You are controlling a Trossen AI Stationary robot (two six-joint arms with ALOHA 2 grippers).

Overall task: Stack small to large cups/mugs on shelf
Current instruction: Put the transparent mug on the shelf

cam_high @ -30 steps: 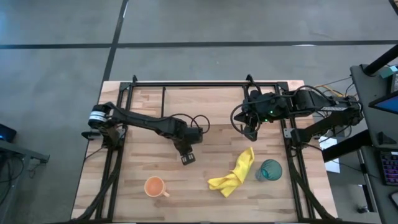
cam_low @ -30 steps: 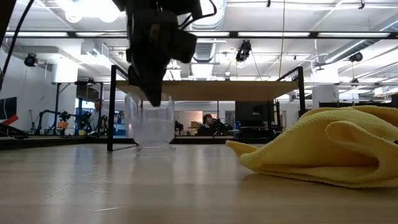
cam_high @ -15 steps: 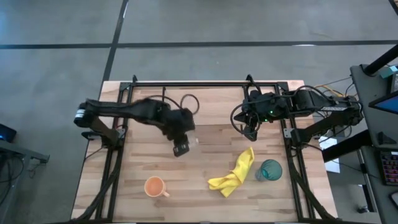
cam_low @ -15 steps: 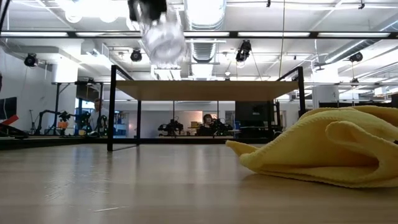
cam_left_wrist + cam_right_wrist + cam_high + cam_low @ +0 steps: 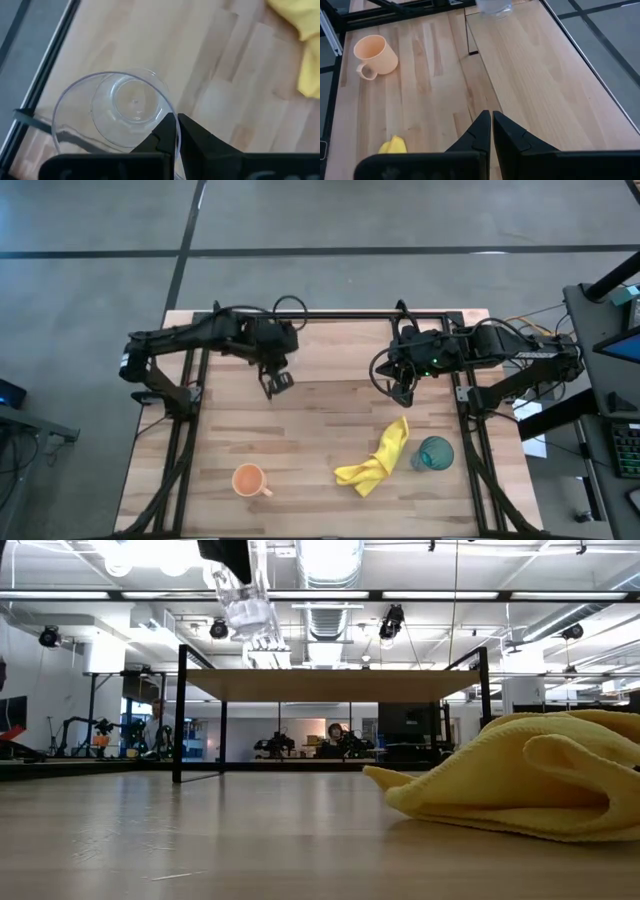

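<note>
My left gripper (image 5: 275, 381) is shut on the small clear glass cup (image 5: 114, 116), high above the shelf's near edge; the cup also shows in the low view (image 5: 250, 608). The shelf (image 5: 340, 348) is a light-wood board on a black rod frame at the table's far side (image 5: 330, 685). The orange mug (image 5: 250, 479) stands upright on the table at the near left. The teal tumbler (image 5: 434, 453) stands at the near right. My right gripper (image 5: 403, 392) is shut and empty over the shelf's right part. My left gripper pinches the cup's wall at the rim (image 5: 169, 111), one finger inside the cup and one outside. The fingers come from above, slanting down. The cup is lifted clear of table and shelf and hangs tilted below the fingers (image 5: 262, 635).
A crumpled yellow cloth (image 5: 378, 460) lies on the table between the mug and the tumbler, large in the low view (image 5: 520, 775). Black frame rails run along the table's left and right sides (image 5: 180, 440). Bare tabletop lies in front of the shelf.
My left gripper has lifted the glass cup off the table in front of the shelf, raised it above shelf height and carried it toward the table's far edge. The cup, upright on the table a second ago, now hangs tilted and clear.
</note>
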